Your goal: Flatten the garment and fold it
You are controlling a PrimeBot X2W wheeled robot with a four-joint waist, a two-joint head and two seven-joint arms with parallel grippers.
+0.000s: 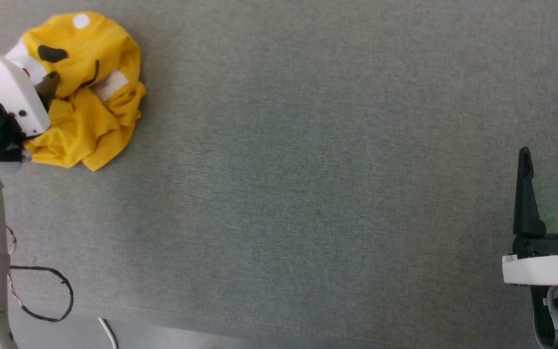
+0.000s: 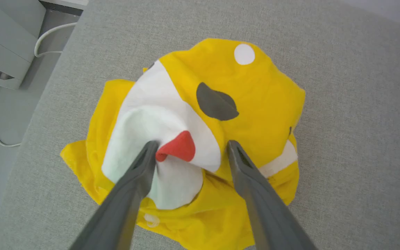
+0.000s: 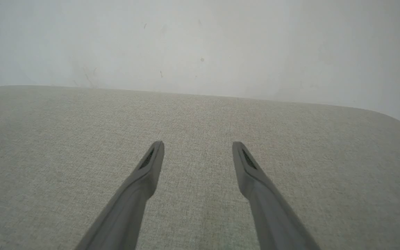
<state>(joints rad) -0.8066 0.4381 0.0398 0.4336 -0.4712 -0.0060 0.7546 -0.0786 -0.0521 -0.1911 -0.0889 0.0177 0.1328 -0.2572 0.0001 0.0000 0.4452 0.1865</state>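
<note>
The left arm reaches in from the near left edge of the head view, its pale forearm angled toward the far left corner of the table (image 1: pixel 308 194). The left gripper (image 2: pixel 192 144) points down onto the shirt (image 2: pixel 255 97). Its fingers (image 2: pixel 130 194) are spread as wide as they go and have closed on nothing. A raised white fold with a red patch sits between the tips, and the left tip is against that fold.

The shirt lies crumpled in a heap at the far left of the grey cloth-covered table (yellow, with white patches, a white dot and a dark oval mark showing).

The right arm rests at the near right edge. The right gripper (image 1: pixel 550 152) points away from the robot, low over bare tabletop, well apart from the shirt. Its fingers (image 3: pixel 151 163) are just as wide open and hold nothing.

A thin black cable (image 1: pixel 61 291) loops on the table near the left arm's base.
</note>
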